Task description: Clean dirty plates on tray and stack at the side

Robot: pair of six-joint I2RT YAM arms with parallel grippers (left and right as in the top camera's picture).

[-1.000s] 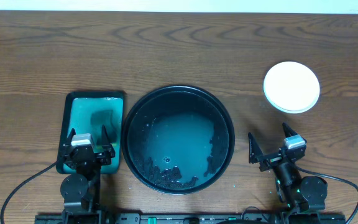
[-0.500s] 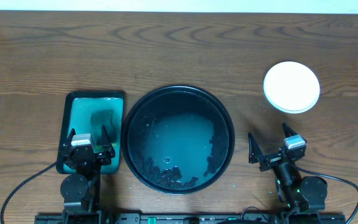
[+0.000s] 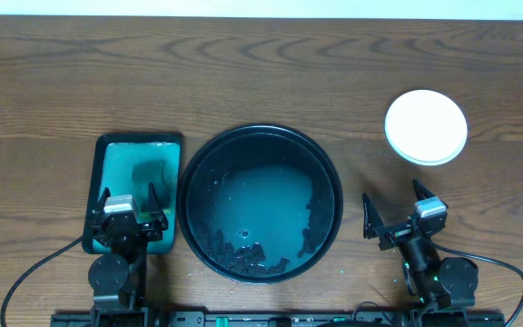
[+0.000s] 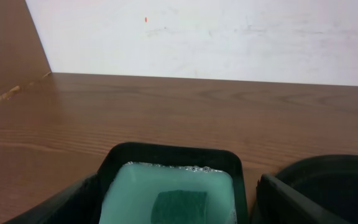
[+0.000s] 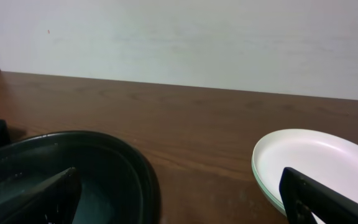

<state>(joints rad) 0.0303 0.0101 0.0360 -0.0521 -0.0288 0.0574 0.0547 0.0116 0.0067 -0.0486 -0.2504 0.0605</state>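
Brown wood-grain table (image 3: 261, 73), surface dry and unmarked where visible. Three items rest directly on it. Round black tray (image 3: 260, 130) at 6 o'clock from centre, near the front edge. Rectangular teal tray (image 3: 139, 138) at 8 o'clock, just beside the black tray, the two rims close together. Stacked plates (image 3: 426, 126) at 2 o'clock, well apart from both trays, white one uppermost; count not determinable.

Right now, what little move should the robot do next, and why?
Probably no new reach, just rest the arms, because the job looks finished. The black tray holds no plates, only cloudy water and dark bits. The plates sit stacked off to its right. The left gripper and right gripper have their fingers open and empty.
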